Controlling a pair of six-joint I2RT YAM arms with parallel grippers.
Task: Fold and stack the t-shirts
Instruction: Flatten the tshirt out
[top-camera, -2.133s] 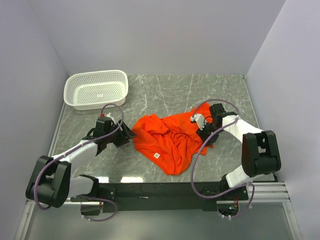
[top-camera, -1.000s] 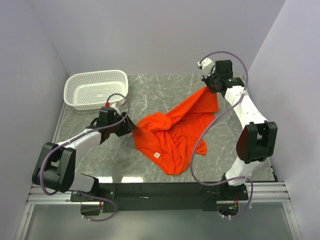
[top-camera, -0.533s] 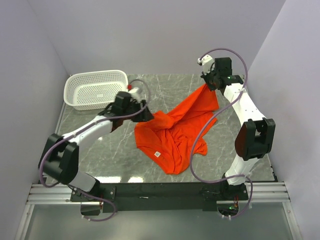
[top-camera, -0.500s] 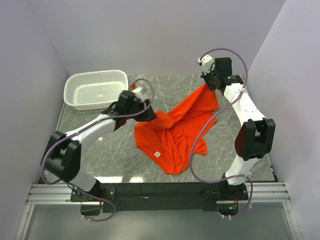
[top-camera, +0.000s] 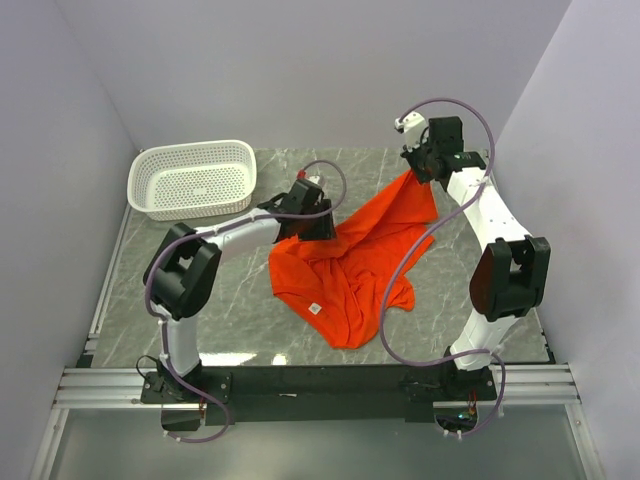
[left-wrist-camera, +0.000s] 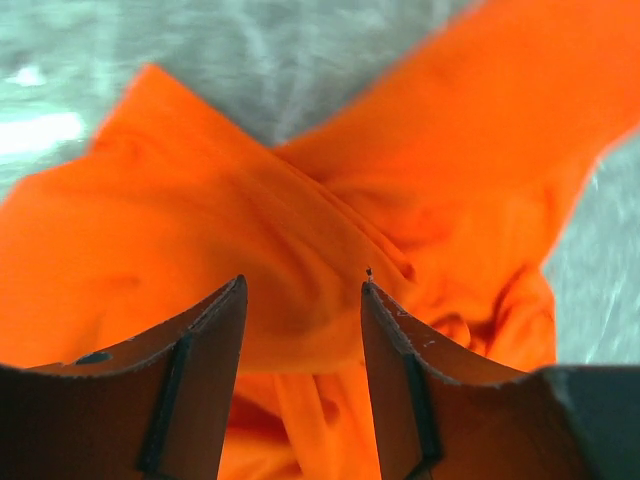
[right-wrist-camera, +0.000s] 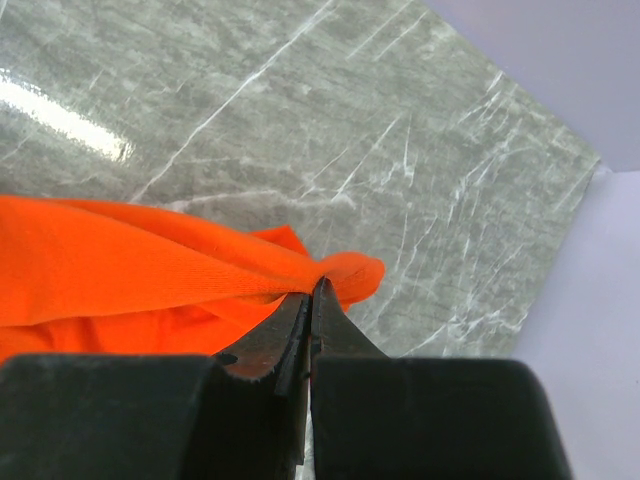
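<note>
One crumpled orange-red t-shirt (top-camera: 340, 270) has a corner pinched in the right fingers (right-wrist-camera: 285, 345); left fingers (left-wrist-camera: 205, 350) hover half-spread, empty.

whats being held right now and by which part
The right gripper is shut on a bunched fold at the far right edge of the t-shirt. The left gripper hangs open over the cloth, holding nothing.

desk (top-camera: 204, 326): grey-green marbled top, white veins, glare seen along the near edge | basket (top-camera: 190, 205): white, perforated, set at the far-left corner, well apart from the cloth | t-shirt (top-camera: 340, 275): orange-red, crumpled, laid right of centre, far-right corner raised off the top | neck label (top-camera: 311, 310): small, white, shown on the near part
</note>
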